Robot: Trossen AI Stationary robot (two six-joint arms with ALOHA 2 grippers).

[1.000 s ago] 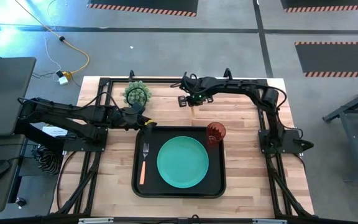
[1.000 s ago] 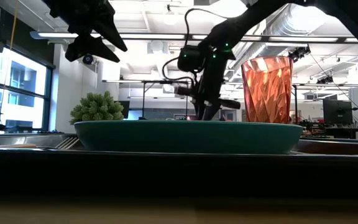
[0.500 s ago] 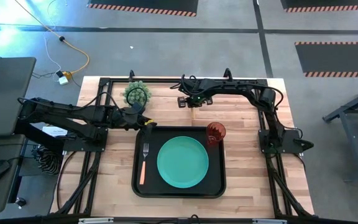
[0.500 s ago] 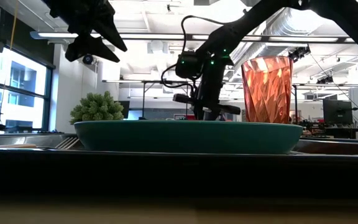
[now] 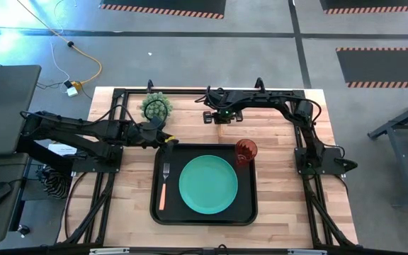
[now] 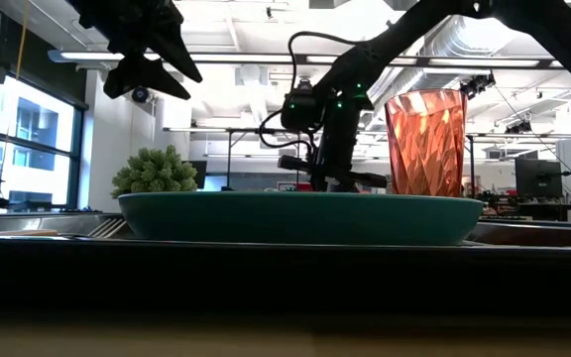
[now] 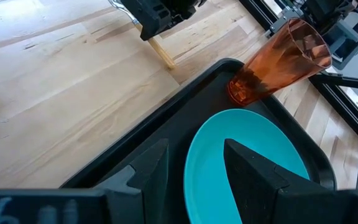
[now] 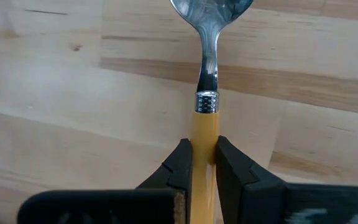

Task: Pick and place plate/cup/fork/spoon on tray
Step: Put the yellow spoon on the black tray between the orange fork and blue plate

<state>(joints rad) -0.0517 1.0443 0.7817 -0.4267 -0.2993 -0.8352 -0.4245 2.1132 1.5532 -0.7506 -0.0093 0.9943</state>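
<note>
Two right tool fingers pinch spoon handle.

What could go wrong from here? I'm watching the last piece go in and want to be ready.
The right gripper pinches the spoon by its thin handle only, so it may swing or slip when carried. The tray already holds the plate, fork and cup; the cup stands at the rim nearest that arm and might get knocked.

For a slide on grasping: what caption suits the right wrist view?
Right pincer shut on the spoon by its yellow handle, over the wooden table.
</note>
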